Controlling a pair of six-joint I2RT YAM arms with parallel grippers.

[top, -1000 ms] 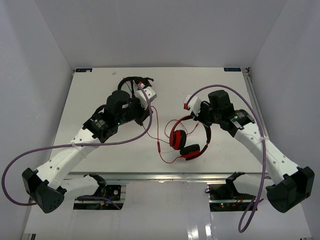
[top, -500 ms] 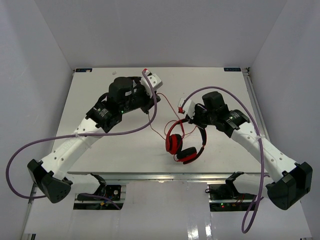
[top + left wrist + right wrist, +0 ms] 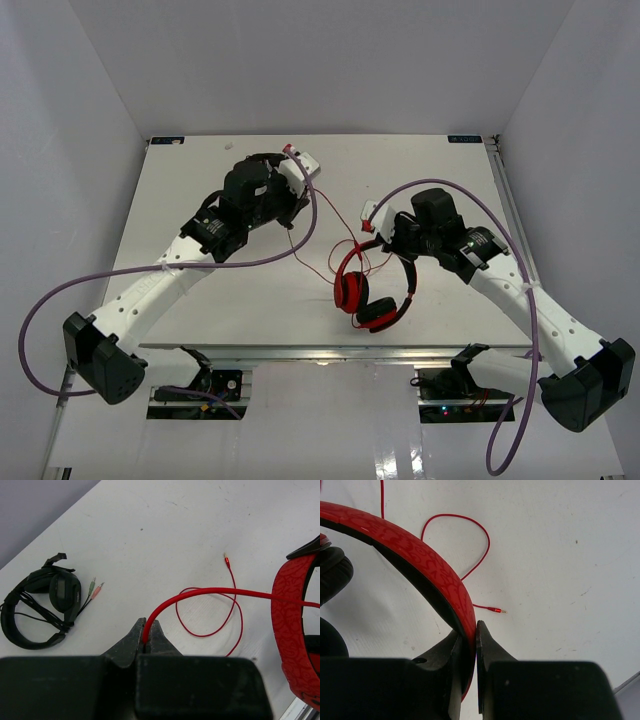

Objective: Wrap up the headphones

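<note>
**A:** Where do the glossy red over-ear headphones (image 3: 352,290) sit?

**B:** Near the front middle of the white surface (image 3: 260,300), just ahead of the right arm. The right pincer (image 3: 468,629) is closed on the red patterned headband (image 3: 420,555), one finger on each face of it. The ear cups hang toward the near edge. Whether they rest on the surface cannot be told from above.

**A:** And the other arm?

**B:** The left pincer (image 3: 148,625) is closed on the thin red cable (image 3: 230,589), which it nips between its tips. From there the cable runs in a fairly tight line across to the headphones. The rest lies slack in a loop on the surface, ending in the gold-tipped plug (image 3: 226,558), which lies free.

**A:** So which step is in hand?

**B:** It looks like the start of the winding: one arm anchors the headphones and the other holds the cord ready to lead it round. No turn around the headband shows yet.

**A:** What does the next move call for?

**B:** Probably the left arm carries the cable over and round the headband while the right holds steady. The line should stay snug enough to lie flat but not drag the headband out of the grip. The slack loop will trail behind, so it needs watching for snags. The smaller all-black headphones (image 3: 45,605) lie well apart, at the far left, and should not interfere.
</note>
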